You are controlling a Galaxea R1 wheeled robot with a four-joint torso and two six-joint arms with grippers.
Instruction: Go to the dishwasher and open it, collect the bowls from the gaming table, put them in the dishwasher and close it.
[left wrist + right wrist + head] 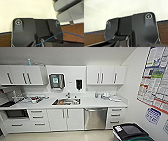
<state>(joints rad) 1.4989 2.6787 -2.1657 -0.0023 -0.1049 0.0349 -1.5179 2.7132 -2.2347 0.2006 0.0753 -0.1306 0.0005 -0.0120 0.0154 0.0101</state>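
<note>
The dishwasher point(95, 118) is straight ahead in the head view, a brushed steel front with a bar handle along its top. It is closed and sits under the white counter point(95, 103), between white cabinet doors and a stack of drawers point(115, 118). The bowls and the gaming table are out of view. Both wrist views look past the robot's dark plate onto a pale surface and a brown wood-coloured strip.
A sink point(66, 101) with a tap lies left of the dishwasher. Wall cabinets hang above, with a towel dispenser point(57, 81) between them. A dark built-in appliance point(16, 113) is at the far left. A black-lidded bin point(130, 132) stands near right, by a wall with posters point(155, 77).
</note>
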